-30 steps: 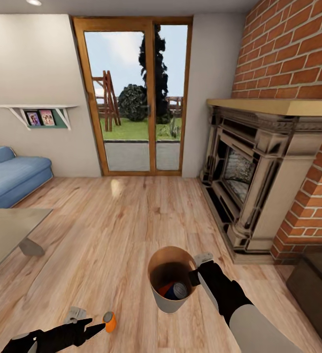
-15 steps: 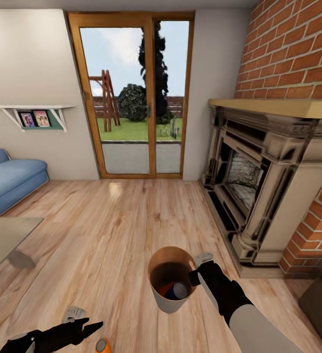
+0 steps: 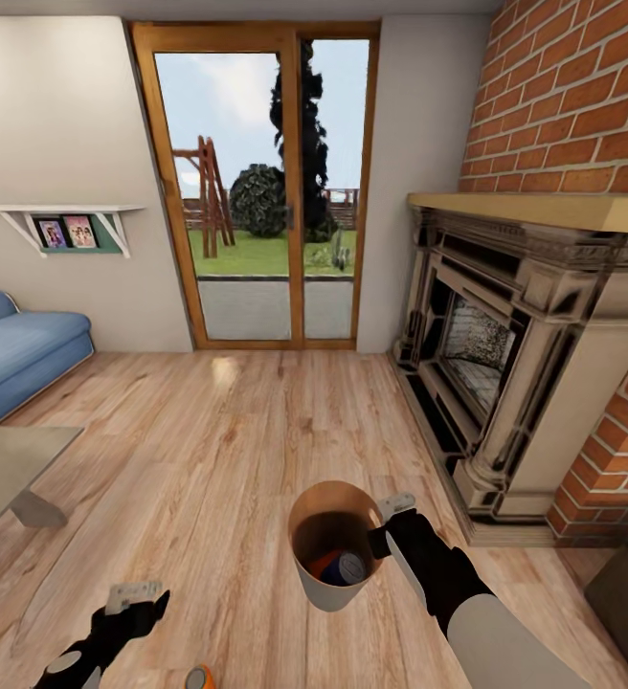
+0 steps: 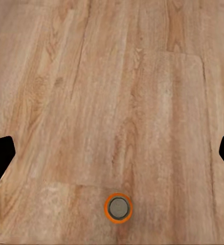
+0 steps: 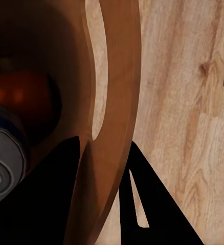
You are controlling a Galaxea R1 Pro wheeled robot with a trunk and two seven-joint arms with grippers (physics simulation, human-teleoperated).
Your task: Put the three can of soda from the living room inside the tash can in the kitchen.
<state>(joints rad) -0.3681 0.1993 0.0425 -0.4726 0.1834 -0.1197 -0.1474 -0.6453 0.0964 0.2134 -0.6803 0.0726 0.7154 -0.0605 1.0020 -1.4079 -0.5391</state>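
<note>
Dropped a second ago, the orange can (image 3: 197,677) stands on the floor (image 3: 237,431) under the swung-up, open left claw (image 3: 134,601). Right claw (image 3: 387,536) pinches the bin (image 3: 331,593) rim, two cans inside; next, I'd say, lower and regrasp it

Pale grey outside, tan-brown inside on the tash can (image 3: 325,593); orange with silver top on the can (image 3: 197,678) at bottom edge; light wood-grain floor (image 3: 237,431); red brick chimney (image 3: 563,105) upper right.
</note>
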